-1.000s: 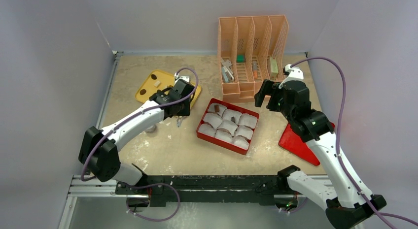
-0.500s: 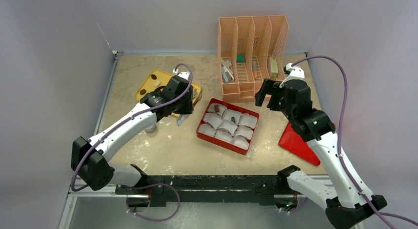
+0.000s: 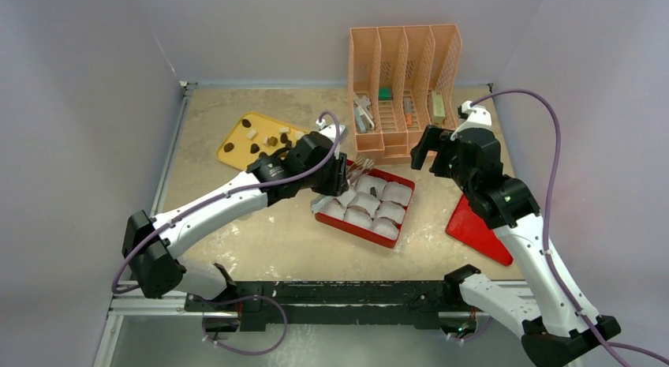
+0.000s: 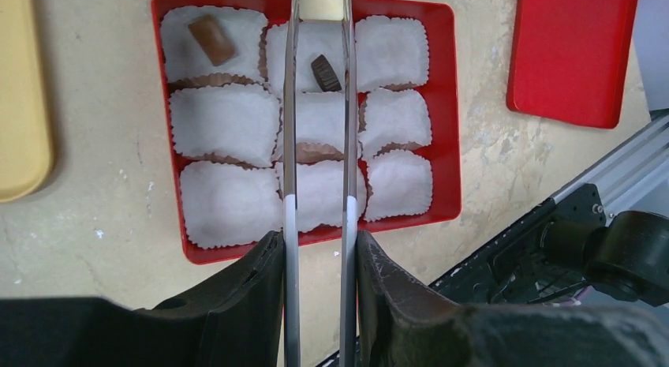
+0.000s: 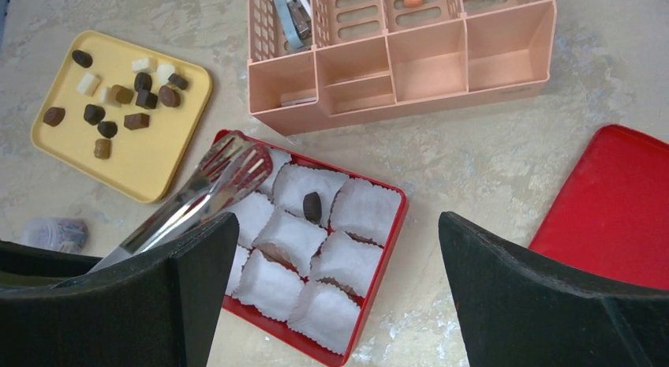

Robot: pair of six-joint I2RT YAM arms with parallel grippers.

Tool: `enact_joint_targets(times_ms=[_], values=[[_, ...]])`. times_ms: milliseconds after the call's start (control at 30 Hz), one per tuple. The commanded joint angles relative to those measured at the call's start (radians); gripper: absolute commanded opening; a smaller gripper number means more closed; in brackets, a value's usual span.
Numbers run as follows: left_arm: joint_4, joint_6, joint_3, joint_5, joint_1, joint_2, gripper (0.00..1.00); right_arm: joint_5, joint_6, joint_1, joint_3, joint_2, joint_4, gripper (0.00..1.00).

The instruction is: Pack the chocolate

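Several dark, tan and cream chocolates [image 5: 118,95] lie on a yellow tray [image 3: 237,146]. The red box [image 3: 323,215] holds white paper cups. A tan chocolate [image 4: 211,39] sits in one corner cup and a dark one [image 4: 324,73] in the cup beside it; the dark one also shows in the right wrist view [image 5: 312,206]. My left gripper [image 4: 319,241] is shut on metal tongs [image 4: 289,146] that reach over the box [image 3: 359,163]. A cream piece [image 4: 319,0] shows between the tong tips. My right gripper [image 3: 430,154] hangs open and empty above the box's right side.
A peach desk organizer [image 3: 402,91] with small items stands behind the box. A red lid [image 3: 477,229] lies at the right, under my right arm. A small clear object [image 5: 54,231] lies on the table left of the box.
My left arm has swung right from the yellow tray to over the red box, carrying the tongs. The tray's chocolates are now uncovered. My right arm has barely moved.
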Motion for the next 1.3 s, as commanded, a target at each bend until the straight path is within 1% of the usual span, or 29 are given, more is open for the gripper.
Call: enact_joint_targets(times_ms=[0, 267, 567, 833, 967, 1100, 1267], values=[[0.124, -0.044, 0.040, 0.035, -0.024, 0.017, 0.19, 0.029, -0.008, -0.003, 0.029, -0.021, 0.006, 0.99], [0.200, -0.076, 0.017, 0.069, -0.070, 0.077, 0.20, 0.032, -0.004, -0.003, 0.002, -0.032, 0.022, 0.99], [0.248, -0.087, 0.027, 0.119, -0.107, 0.175, 0.21, 0.041, -0.011, -0.002, -0.007, -0.027, 0.025, 0.99], [0.261, -0.085, 0.036, 0.100, -0.139, 0.237, 0.22, 0.053, -0.021, -0.003, -0.011, -0.023, 0.026, 0.99], [0.254, -0.073, 0.045, 0.091, -0.139, 0.251, 0.24, 0.054, -0.022, -0.003, -0.014, -0.021, 0.030, 0.99], [0.247, -0.065, 0.050, 0.079, -0.139, 0.259, 0.28, 0.055, -0.025, -0.003, -0.014, -0.016, 0.032, 0.99], [0.249, -0.059, 0.057, 0.073, -0.139, 0.265, 0.30, 0.057, -0.026, -0.003, -0.014, -0.015, 0.033, 0.99]])
